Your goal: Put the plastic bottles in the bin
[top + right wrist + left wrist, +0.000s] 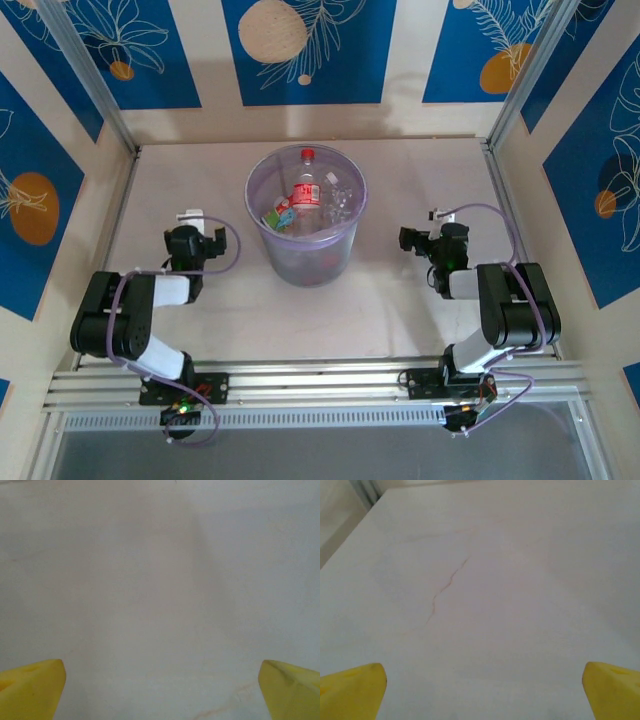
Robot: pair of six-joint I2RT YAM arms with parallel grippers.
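A translucent pale-purple bin (305, 265) stands upright near the middle of the tabletop (400, 315), between the two arms. The plastic bottles (306, 192) lie jumbled inside it, one red-capped bottle leaning up toward the rim with a green-printed carton just beside it. The left gripper (484, 682) sits to the bin's left and the right gripper (161, 682) to its right, each apart from it, yellow fingers spread wide and empty above the tabletop.

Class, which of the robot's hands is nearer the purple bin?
Left, by a little. The left hand sits just left of the bin; the right hand sits farther off to its right.
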